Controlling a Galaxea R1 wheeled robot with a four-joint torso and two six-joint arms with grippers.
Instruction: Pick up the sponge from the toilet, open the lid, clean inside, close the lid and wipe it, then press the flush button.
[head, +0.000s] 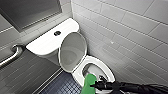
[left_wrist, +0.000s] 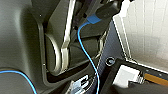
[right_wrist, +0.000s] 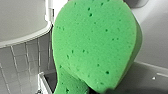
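The white toilet (head: 100, 65) stands against the tiled wall with its lid (head: 72, 51) raised upright against the tank (head: 51, 37), so the bowl is open. A round flush button (head: 57, 33) sits on the tank top. My right gripper (head: 96, 85) comes in from the lower right and is shut on the bright green sponge (head: 89, 83), which hangs over the front rim of the bowl. In the right wrist view the sponge (right_wrist: 96, 45) looms large, its pinched middle toward the gripper.
A metal grab bar (head: 11, 56) is fixed to the wall at the left. Dark blue floor tiles (head: 62, 86) lie beside the bowl. White tiled wall (head: 130, 30) runs close along the toilet's right. The left wrist view shows robot body parts and a blue cable (left_wrist: 87, 55).
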